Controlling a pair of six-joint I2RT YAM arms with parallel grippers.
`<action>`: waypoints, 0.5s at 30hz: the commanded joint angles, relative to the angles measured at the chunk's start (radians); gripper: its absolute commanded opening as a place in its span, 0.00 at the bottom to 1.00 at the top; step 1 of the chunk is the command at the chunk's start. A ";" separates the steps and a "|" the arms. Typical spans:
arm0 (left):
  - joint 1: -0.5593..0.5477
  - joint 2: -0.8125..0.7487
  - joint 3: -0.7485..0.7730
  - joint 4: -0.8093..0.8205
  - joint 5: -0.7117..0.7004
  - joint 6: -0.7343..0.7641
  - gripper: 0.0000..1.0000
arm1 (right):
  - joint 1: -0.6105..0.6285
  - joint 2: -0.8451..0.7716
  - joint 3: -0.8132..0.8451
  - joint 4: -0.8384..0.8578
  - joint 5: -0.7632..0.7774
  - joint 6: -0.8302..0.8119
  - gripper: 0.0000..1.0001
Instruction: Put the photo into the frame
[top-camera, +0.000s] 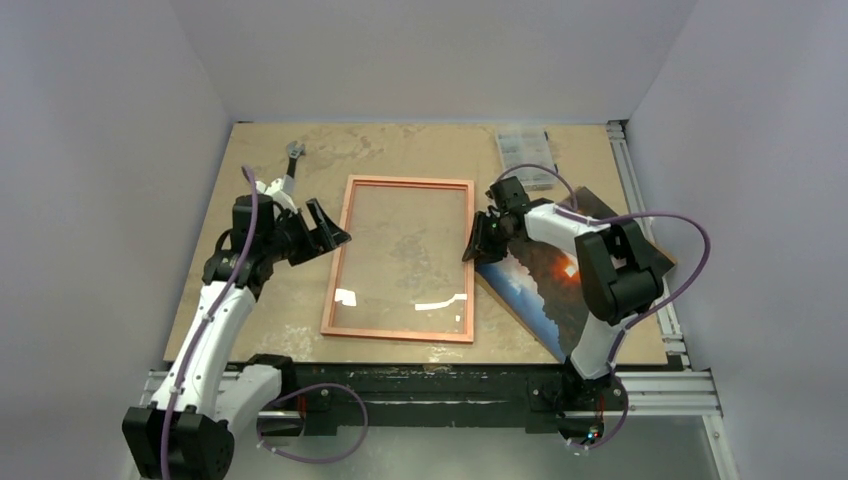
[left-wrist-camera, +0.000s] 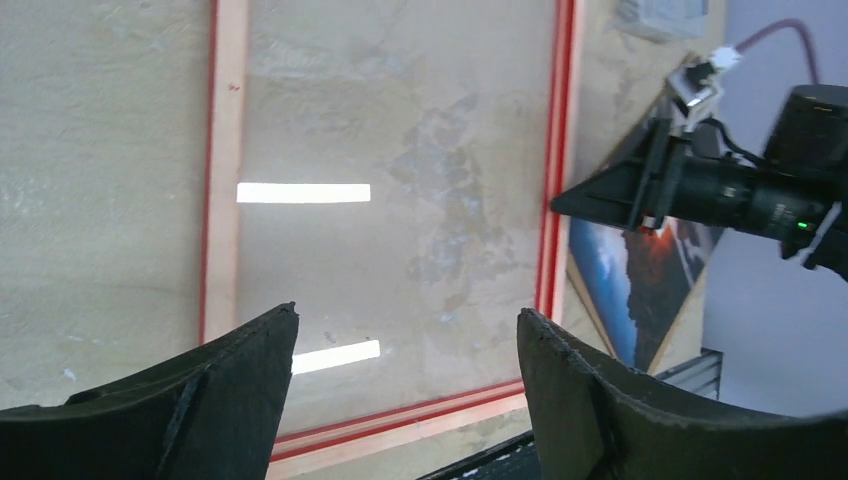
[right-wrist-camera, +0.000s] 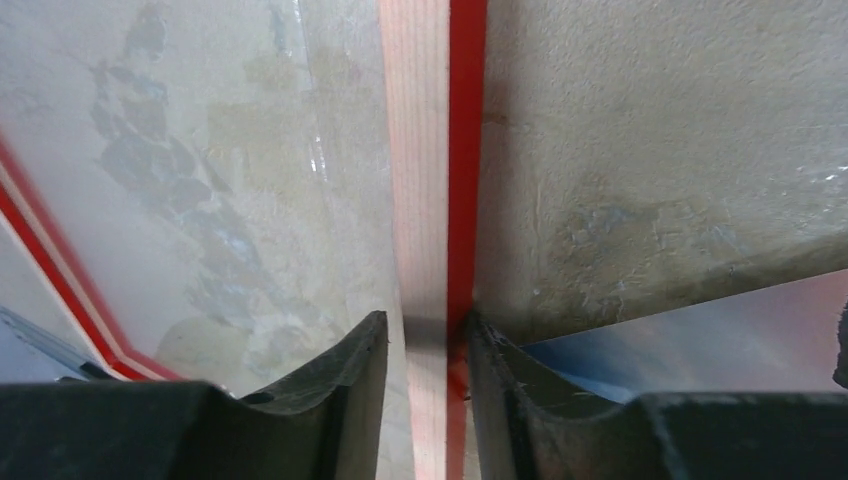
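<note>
The frame (top-camera: 400, 333) lies flat at the table's middle, pale copper back up, with glass in it. Its red edge shows in the left wrist view (left-wrist-camera: 225, 200) and the right wrist view (right-wrist-camera: 425, 150). The photo (top-camera: 545, 285) lies picture up on a brown backing board (top-camera: 655, 262), to the right of the frame and partly under my right arm. It also shows in the left wrist view (left-wrist-camera: 625, 280) and the right wrist view (right-wrist-camera: 700, 330). My right gripper (top-camera: 470, 245) is closed round the frame's right rail (right-wrist-camera: 425, 325). My left gripper (top-camera: 335, 228) is open and empty by the frame's left rail (left-wrist-camera: 408, 320).
A clear plastic box (top-camera: 525, 150) stands at the back right. A small metal wrench (top-camera: 293, 152) lies at the back left. An aluminium rail (top-camera: 640, 200) runs along the table's right edge. Grey walls close in on three sides.
</note>
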 joint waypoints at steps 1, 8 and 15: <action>-0.004 -0.056 0.063 0.050 0.100 -0.032 0.78 | 0.044 0.026 0.030 0.022 -0.009 -0.003 0.29; -0.003 -0.075 0.084 0.026 0.100 -0.035 0.78 | 0.100 0.065 0.079 0.019 0.008 0.020 0.09; -0.004 -0.066 0.076 0.012 0.089 -0.029 0.78 | 0.114 0.055 0.102 0.015 0.031 0.009 0.21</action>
